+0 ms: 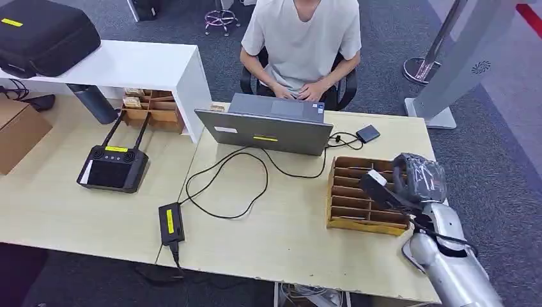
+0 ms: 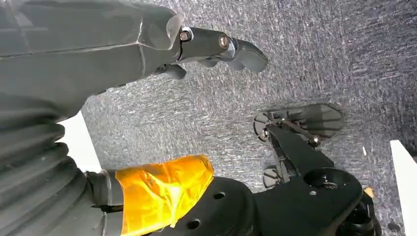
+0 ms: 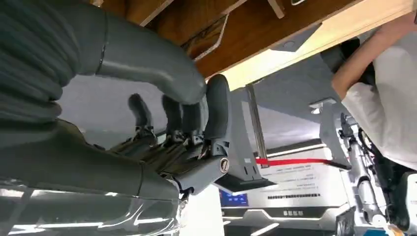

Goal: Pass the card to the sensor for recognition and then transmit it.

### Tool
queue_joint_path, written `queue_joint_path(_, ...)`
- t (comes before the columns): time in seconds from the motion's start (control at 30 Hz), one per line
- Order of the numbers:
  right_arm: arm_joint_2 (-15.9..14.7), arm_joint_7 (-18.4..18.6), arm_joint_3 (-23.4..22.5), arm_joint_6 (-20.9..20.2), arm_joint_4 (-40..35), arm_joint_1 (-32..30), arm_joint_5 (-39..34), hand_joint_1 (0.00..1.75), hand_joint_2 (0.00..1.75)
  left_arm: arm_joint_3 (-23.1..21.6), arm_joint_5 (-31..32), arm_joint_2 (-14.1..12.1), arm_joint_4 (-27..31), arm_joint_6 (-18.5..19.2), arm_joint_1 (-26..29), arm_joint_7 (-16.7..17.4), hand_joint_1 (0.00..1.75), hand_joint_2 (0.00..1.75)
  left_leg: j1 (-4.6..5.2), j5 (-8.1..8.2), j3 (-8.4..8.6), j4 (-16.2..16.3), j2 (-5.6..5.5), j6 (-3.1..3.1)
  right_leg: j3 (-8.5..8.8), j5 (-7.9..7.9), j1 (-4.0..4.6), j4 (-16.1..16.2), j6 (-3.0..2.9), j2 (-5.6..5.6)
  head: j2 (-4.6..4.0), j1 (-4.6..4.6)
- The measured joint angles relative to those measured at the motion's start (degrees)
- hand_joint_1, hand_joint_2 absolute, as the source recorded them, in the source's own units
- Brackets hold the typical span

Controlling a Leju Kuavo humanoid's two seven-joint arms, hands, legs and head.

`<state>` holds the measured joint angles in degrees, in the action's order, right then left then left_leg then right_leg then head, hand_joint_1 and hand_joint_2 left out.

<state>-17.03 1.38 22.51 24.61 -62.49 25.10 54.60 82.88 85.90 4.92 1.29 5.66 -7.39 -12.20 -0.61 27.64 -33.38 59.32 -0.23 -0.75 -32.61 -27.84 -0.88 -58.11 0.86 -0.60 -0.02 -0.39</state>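
My right hand (image 1: 409, 181) hovers over the wooden slotted box (image 1: 358, 211) at the table's right end. Its wrist camera sticks out to the left above the slots. In the right wrist view the thumb and index finger meet with no card seen between them, with the box's slotted side close by. The sensor (image 1: 367, 133), a small dark square on a cable, lies on the table beyond the box, near the laptop. My left hand (image 2: 211, 46) hangs over grey carpet, holding nothing, its fingers loosely extended.
A person (image 1: 300, 38) sits behind the table at a grey laptop (image 1: 268, 128). Black cables (image 1: 224, 185) run to a power brick (image 1: 171, 224) near the front edge. A black remote controller (image 1: 114, 167), a white shelf (image 1: 128, 64) and a cardboard box (image 1: 19, 131) stand at the left.
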Motion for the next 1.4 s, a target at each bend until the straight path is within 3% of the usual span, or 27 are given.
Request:
queue_joint_path(0.43,0.00,-0.18,-0.35,-0.20,-0.20,-0.04,-0.37,1.75,1.75,0.02,0.00,0.09,0.00,-0.09,-0.17,0.20,0.00,1.75,0.00,0.00,0.00,0.00,0.00,0.00,0.00,0.00,0.00,0.00,0.00,0.00,0.00,0.00)
queue_joint_path(0.47,0.00,-0.18,-0.35,-0.20,-0.22,-0.04,-0.35,1.41,1.75,0.00,0.00,0.09,0.00,-0.07,-0.17,0.20,0.00,1.75,0.00,0.00,0.00,0.00,0.00,0.00,0.00,0.00,0.00,0.00,0.00,0.00,0.00,-0.02)
queue_joint_path(0.5,0.00,-0.17,-0.35,-0.20,-0.24,-0.04,-0.35,0.23,1.75,0.00,0.00,0.09,0.00,-0.07,-0.17,0.20,0.00,1.75,0.00,0.00,0.00,0.00,0.00,0.00,0.00,0.00,0.00,0.00,0.00,0.00,0.00,-0.02)
queue_joint_path(0.53,0.00,-0.17,-0.35,-0.20,-0.28,-0.04,-0.35,0.00,1.75,0.00,0.00,0.09,0.00,-0.09,-0.16,0.20,0.00,1.75,0.00,0.00,0.00,0.00,0.00,0.00,0.00,0.00,0.00,0.00,0.00,0.00,0.00,0.00)
queue_joint_path(1.4,0.02,0.17,-0.28,-0.07,-1.11,0.37,0.11,0.00,1.75,0.00,0.00,0.02,0.00,-0.17,-0.11,0.20,0.00,1.75,0.01,-0.08,0.04,0.02,0.02,0.03,0.04,0.11,-0.02,0.00,0.07,0.03,0.00,0.00)
